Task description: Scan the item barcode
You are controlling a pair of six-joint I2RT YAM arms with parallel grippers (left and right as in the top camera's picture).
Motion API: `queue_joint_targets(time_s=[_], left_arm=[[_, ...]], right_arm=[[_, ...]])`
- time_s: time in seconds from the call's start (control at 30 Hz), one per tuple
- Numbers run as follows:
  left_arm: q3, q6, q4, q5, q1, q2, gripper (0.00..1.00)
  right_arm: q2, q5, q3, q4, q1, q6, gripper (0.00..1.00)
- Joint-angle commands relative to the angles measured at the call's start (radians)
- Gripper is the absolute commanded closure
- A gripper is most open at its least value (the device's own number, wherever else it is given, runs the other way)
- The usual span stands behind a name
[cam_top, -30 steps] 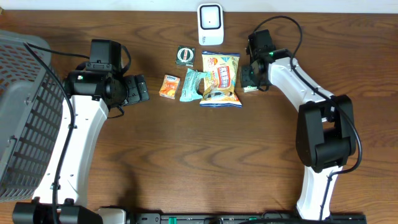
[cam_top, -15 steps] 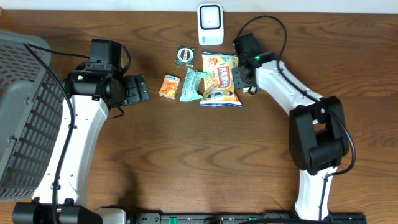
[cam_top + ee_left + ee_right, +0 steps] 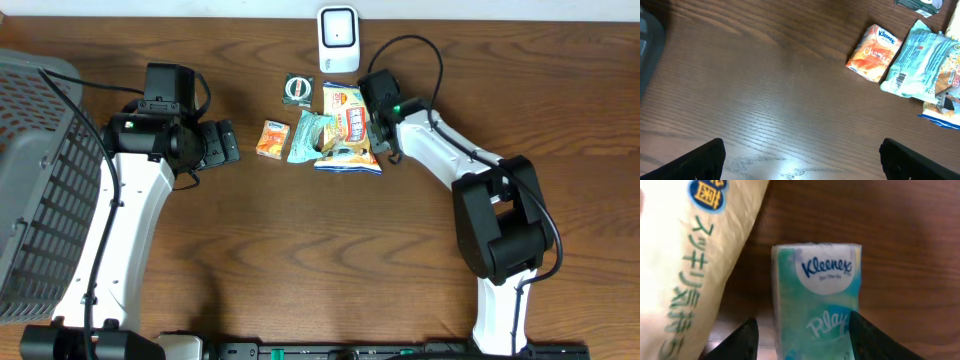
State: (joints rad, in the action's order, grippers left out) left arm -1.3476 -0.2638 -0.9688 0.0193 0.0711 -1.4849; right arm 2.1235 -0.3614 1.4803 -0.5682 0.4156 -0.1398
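The Kleenex tissue pack (image 3: 816, 305) sits between the right gripper (image 3: 377, 128) jaws, just right of the snack bag (image 3: 350, 125) and a little nearer than the scanner (image 3: 338, 38). The jaws are still closing on its long sides, with a gap left on one side. By my reckoning it is light, soft and slick in its film, so a gentle pinch across the middle should serve, leaving the printed faces free. The left gripper (image 3: 802, 161) jaws stand wide open, holding nothing, over bare worktop (image 3: 765, 90), and the grey basket (image 3: 40, 150) at far left shows no item in the part in view.
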Motion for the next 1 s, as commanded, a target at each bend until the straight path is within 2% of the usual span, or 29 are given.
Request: queue_joint_targets(time_s=[0.0, 0.1, 0.13, 0.17, 0.2, 0.4, 0.53, 0.63, 0.73, 0.87, 0.97], left_arm=[[-0.004, 0.005, -0.003, -0.013, 0.0, -0.005, 0.02], [-0.004, 0.005, -0.003, -0.013, 0.0, -0.005, 0.02], [-0.004, 0.005, -0.003, -0.013, 0.0, -0.005, 0.02], [-0.004, 0.005, -0.003, -0.013, 0.0, -0.005, 0.02], [-0.004, 0.005, -0.003, -0.013, 0.0, -0.005, 0.02], [-0.004, 0.005, -0.003, -0.013, 0.0, -0.005, 0.02], [-0.004, 0.005, -0.003, -0.013, 0.0, -0.005, 0.02], [-0.004, 0.005, -0.003, -0.013, 0.0, -0.005, 0.02], [-0.004, 0.005, -0.003, -0.013, 0.0, -0.005, 0.02], [-0.004, 0.005, -0.003, -0.013, 0.0, -0.005, 0.02], [-0.004, 0.005, -0.003, -0.013, 0.0, -0.005, 0.03]], right_arm=[[-0.002, -0.029, -0.056, 0.056, -0.004, 0.007, 0.52], [-0.002, -0.029, -0.092, 0.09, -0.004, 0.007, 0.67], [-0.002, -0.029, -0.098, 0.09, -0.004, 0.007, 0.78], [-0.002, -0.029, -0.1, 0.081, -0.004, 0.006, 0.94], [-0.003, -0.029, -0.099, 0.078, -0.004, 0.006, 0.98], [-0.072, -0.006, -0.037, -0.027, -0.017, -0.032, 0.99], [-0.149, 0.162, -0.002, -0.074, -0.056, -0.024, 0.99], [-0.2, 0.369, -0.002, -0.104, -0.113, -0.019, 0.99], [-0.209, 0.656, -0.002, -0.148, -0.193, -0.019, 0.99], [-0.176, 1.081, -0.028, -0.185, -0.297, 0.089, 0.99], [-0.145, 1.234, -0.069, -0.175, -0.343, 0.097, 0.99]])
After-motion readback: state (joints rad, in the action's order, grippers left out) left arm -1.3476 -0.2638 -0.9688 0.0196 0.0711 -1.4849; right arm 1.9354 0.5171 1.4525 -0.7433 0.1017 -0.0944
